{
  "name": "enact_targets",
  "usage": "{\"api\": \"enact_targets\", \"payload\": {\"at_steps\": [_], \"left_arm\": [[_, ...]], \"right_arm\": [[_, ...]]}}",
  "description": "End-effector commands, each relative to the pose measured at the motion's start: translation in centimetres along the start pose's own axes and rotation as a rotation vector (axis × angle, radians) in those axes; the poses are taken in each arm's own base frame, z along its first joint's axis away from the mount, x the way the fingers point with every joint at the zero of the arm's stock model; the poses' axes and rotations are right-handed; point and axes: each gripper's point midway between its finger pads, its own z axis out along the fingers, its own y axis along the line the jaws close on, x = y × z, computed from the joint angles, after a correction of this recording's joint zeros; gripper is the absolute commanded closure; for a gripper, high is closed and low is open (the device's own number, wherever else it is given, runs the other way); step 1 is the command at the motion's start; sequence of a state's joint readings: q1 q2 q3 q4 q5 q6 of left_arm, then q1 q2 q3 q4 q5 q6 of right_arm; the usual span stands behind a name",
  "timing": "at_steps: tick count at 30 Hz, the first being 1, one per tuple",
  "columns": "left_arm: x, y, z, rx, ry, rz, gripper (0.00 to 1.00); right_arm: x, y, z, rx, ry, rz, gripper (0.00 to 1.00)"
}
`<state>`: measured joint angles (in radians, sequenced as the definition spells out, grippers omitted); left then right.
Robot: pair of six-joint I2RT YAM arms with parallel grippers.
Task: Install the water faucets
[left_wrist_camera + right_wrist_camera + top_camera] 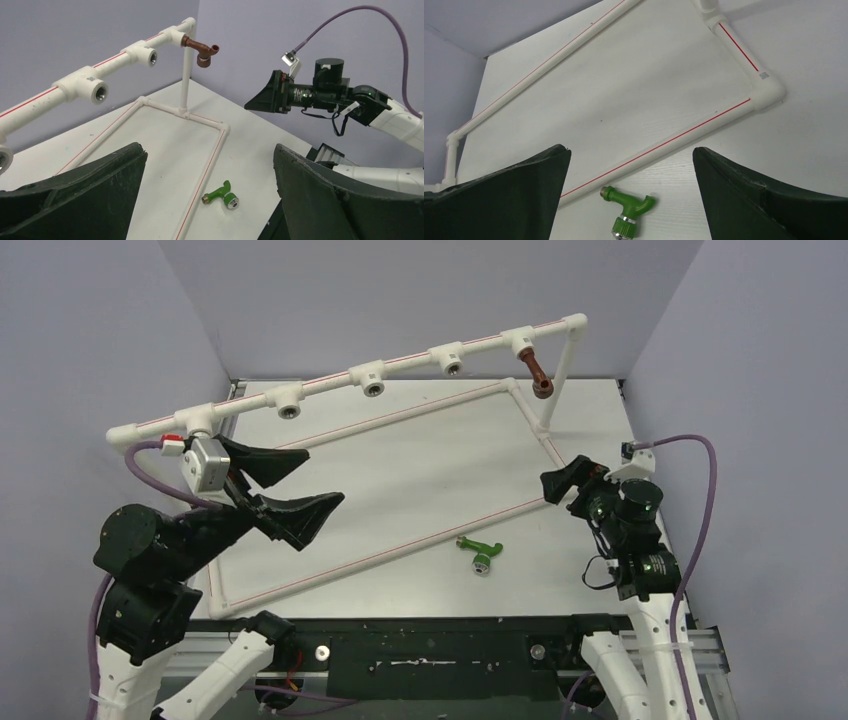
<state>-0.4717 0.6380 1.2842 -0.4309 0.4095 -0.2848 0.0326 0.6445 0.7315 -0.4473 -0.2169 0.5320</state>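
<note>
Top external: white table (pixel 400 470), boxed by pale lilac walls (pixel 400 290). Green faucet (pixel 481 555) lies on the table just outside the near rail of the pipe frame (pixel 380 555). Brown faucet (pixel 537 375) sits in the rightmost tee. Left gripper (pixel 323 477) and right gripper (pixel 560 480) both spread wide, holding nothing. Right wrist view crops the green faucet's end.

- bright, even, diffuse light fills all three views; the white table (pixel 420 470) under the pipe frame (pixel 330 382) looks almost washed out.
- shadows are faint and soft-edged: thin ones beside the frame's base pipes, a small one under the green faucet (pixel 480 552) near the frame.
- the frame is sharp; below it in the wrist views the black fingers (pixel 75 200) are dark and slightly soft.
</note>
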Motion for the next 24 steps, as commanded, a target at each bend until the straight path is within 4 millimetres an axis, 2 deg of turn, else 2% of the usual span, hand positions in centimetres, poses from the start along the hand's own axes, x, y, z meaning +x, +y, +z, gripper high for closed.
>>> {"api": "enact_targets", "payload": {"at_steps": [1,5,9,13,18,24], "left_arm": [[1.4,0.6,-0.3,-0.036,0.048,-0.027,0.03],[2.7,1.0,-0.5,-0.050,0.079,-0.039,0.03],[4.3,1.6,-0.8,-0.072,0.121,-0.042,0.03],[5.9,2.2,-1.0,-0.095,0.173,-0.047,0.03],[7.4,2.6,-1.2,-0.103,0.222,-0.050,0.03],[8.6,3.0,-1.4,-0.113,0.253,-0.050,0.03]], "right_arm": [[-0.7,2.0,-0.7,-0.069,0.063,-0.046,0.00],[1.3,2.6,-0.7,-0.134,0.152,-0.066,0.00],[2.5,1.5,-0.8,-0.107,0.152,-0.093,0.00],[4.0,1.4,-0.4,-0.100,0.197,-0.097,0.03],[7.7,1.6,0.6,-0.053,0.291,-0.104,0.08],[12.4,2.9,1.3,0.001,0.366,-0.151,0.12]]}}
